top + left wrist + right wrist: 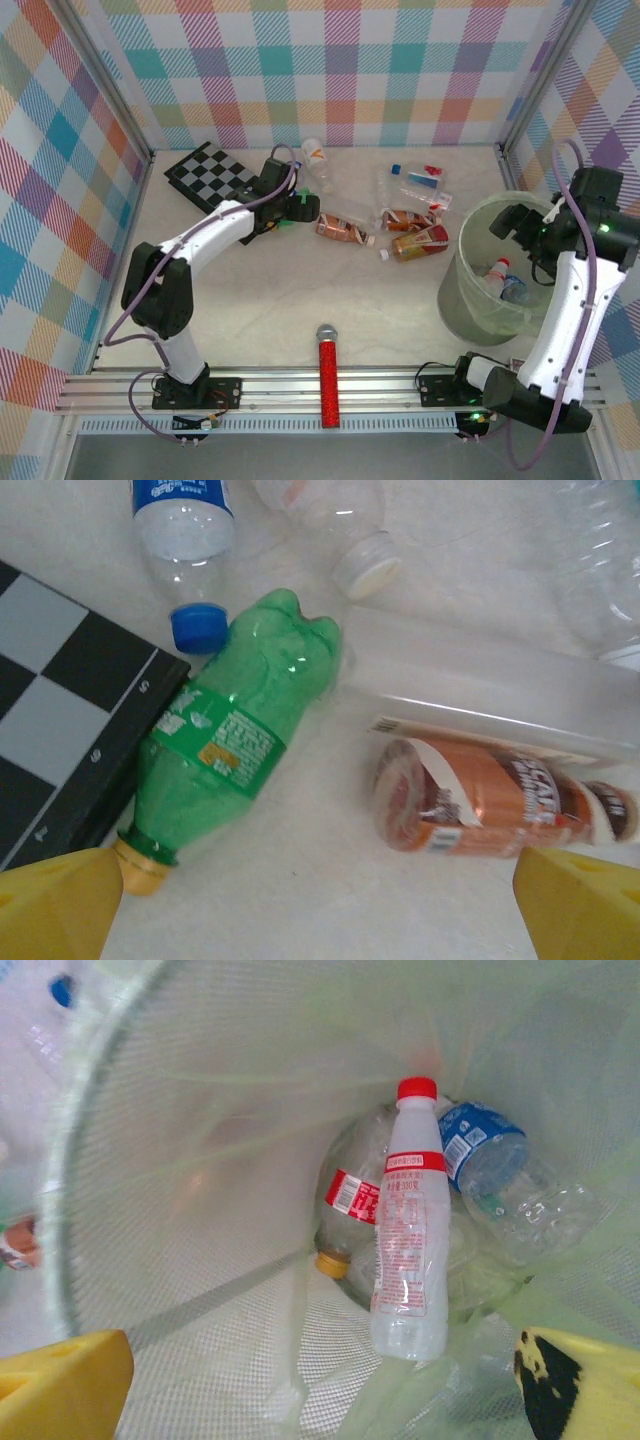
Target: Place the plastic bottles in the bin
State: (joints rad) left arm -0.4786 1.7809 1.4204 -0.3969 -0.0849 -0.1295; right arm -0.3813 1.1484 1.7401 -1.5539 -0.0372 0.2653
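Overhead, the left gripper [296, 206] sits low over a cluster of plastic bottles [400, 215] lying on their sides at the far middle of the table [280, 300], just beside a checkerboard [212, 172]. The right gripper [512, 222] hangs over the mouth of the pale-green bin [455, 300] at the right, which has bottles inside. A red glittery microphone [328, 385] lies at the near edge, well apart from both.

From the left wrist, the yellow fingers [55, 905] stand wide apart with nothing between them. Beyond them a green bottle [235, 740] lies against the checkerboard's edge, near an orange-labelled bottle [490, 800] and a blue-capped clear bottle [185, 530].

From the right wrist, the yellow fingers [60, 1390] are spread wide and empty above the bin's mesh wall. At the bottom lie a red-capped white bottle [410, 1240], a blue-labelled bottle [500, 1170] and a clear red-labelled bottle [348, 1192].
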